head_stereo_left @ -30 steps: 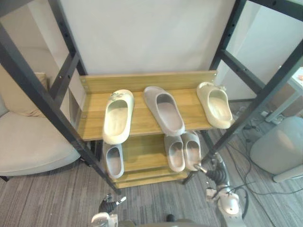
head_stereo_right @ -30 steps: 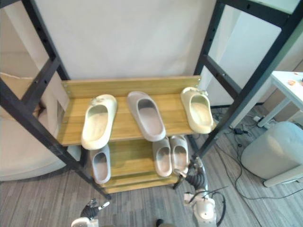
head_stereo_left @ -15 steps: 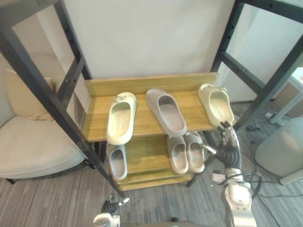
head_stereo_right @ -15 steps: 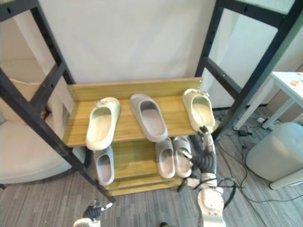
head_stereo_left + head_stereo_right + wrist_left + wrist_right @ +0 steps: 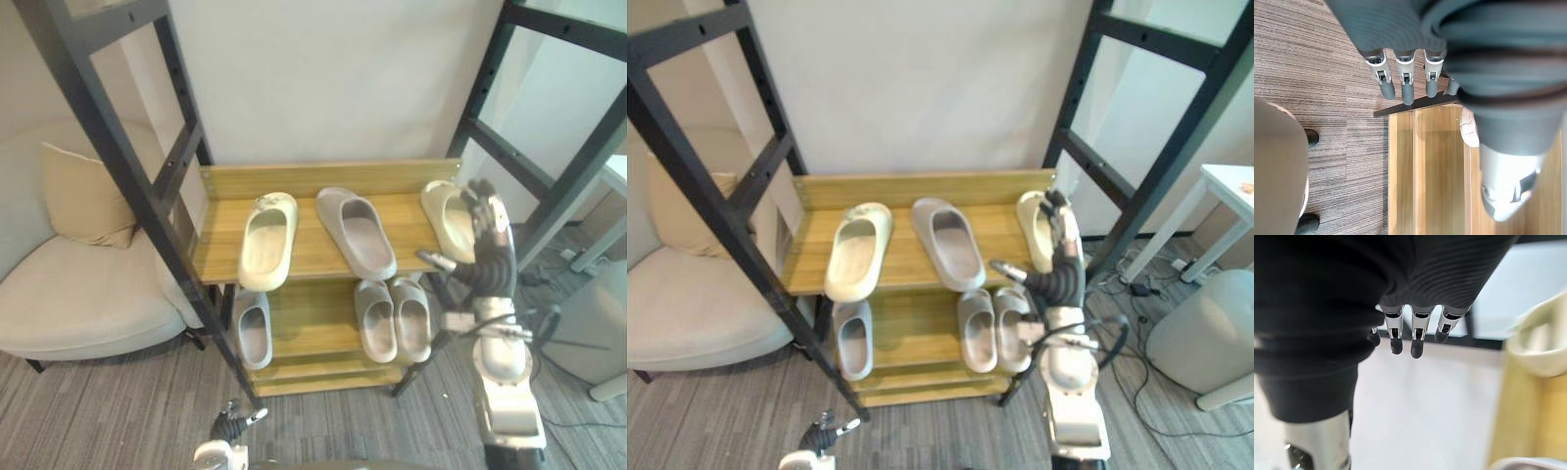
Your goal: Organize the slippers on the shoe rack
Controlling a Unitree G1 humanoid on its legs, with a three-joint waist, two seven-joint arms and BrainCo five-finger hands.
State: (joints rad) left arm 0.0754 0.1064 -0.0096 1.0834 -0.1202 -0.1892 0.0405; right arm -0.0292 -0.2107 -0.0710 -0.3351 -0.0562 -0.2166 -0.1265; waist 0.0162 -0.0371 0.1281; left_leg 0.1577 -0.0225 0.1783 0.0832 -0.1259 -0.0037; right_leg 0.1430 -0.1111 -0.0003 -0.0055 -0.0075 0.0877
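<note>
– Cream slippers are sitting at both ends of the upper shelf; how many are you counting?
– Two cream: the left cream slipper and the right cream slipper; a middle grey slipper is lying between them, angled; three more grey ones are resting on the lower shelf, a single grey slipper at its left and a grey pair side by side; six altogether.
– What are the hands doing?
– The right hand is hovering just in front of the right cream slipper, fingers straight, gripping nothing; the left hand is hanging low over the floor, fingers relaxed, empty too.
– Which step is going on?
– I'm reading it as the reach for that right cream slipper; next the fingers are going to need to curl round its rim, lifting it towards its partner.
</note>
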